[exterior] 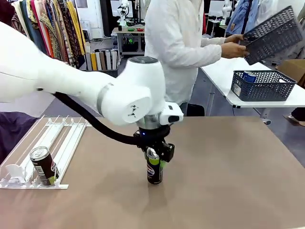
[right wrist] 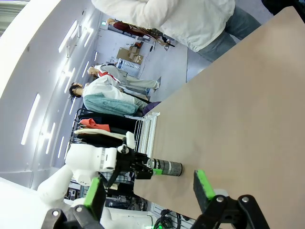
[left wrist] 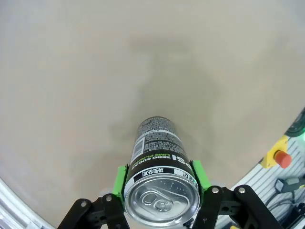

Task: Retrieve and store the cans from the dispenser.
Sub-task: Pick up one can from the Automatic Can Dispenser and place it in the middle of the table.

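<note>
Lettering "ZERO SUGAR" shows upside down on the black can [left wrist: 156,143], clamped just under its rim by the left gripper [left wrist: 159,177], right gripper [right wrist: 148,188] gaping empty

The right half of the table [exterior: 238,181] lies open — mid-frame the left hand [exterior: 155,163] clasping a can [exterior: 154,176] blocks passage, and the dispenser [exterior: 66,143] fills the lower left.

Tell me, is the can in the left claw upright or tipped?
Upright. The can stands vertical in the left claw, silver top up, base down at the table.
</note>
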`<state>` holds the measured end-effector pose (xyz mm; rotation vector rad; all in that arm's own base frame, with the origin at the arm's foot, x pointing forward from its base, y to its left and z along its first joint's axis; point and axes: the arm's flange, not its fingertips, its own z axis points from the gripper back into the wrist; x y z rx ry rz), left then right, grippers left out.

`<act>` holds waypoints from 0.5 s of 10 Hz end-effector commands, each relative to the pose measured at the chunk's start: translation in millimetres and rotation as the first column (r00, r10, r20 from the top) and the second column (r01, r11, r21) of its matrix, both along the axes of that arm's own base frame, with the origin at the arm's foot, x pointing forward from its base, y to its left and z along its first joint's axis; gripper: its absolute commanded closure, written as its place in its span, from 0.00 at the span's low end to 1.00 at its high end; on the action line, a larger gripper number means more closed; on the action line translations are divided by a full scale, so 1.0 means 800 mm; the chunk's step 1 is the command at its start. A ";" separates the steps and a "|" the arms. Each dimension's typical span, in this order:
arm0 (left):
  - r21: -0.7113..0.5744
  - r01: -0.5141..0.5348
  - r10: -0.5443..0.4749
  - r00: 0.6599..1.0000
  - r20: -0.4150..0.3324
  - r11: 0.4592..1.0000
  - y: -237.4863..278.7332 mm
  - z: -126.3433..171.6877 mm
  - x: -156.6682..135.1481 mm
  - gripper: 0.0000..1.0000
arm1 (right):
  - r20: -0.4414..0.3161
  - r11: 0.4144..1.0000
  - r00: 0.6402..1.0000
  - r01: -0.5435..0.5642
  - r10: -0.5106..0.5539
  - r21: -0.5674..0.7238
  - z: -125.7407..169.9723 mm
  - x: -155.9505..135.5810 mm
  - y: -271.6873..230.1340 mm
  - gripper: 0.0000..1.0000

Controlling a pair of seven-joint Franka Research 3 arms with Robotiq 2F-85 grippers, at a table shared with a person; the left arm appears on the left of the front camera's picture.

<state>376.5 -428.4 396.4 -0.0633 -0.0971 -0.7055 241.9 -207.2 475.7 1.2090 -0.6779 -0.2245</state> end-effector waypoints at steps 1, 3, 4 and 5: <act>0.048 -0.019 0.018 1.000 0.016 0.999 -0.008 0.006 0.009 1.00 | 0.038 1.000 0.999 0.007 -0.008 0.010 0.001 0.004 0.001 0.00; 0.052 -0.022 0.022 1.000 0.012 0.998 -0.010 0.003 0.011 1.00 | 0.038 1.000 0.999 0.007 -0.008 0.010 0.001 0.004 0.001 0.00; 0.060 -0.019 0.018 1.000 0.010 0.998 -0.010 0.002 0.010 1.00 | 0.038 1.000 0.999 0.007 -0.008 0.010 0.001 0.004 0.001 0.00; 0.069 -0.009 0.008 1.000 0.012 0.998 -0.012 0.000 0.007 1.00 | 0.038 1.000 0.999 0.007 -0.008 0.010 0.001 0.004 0.001 0.00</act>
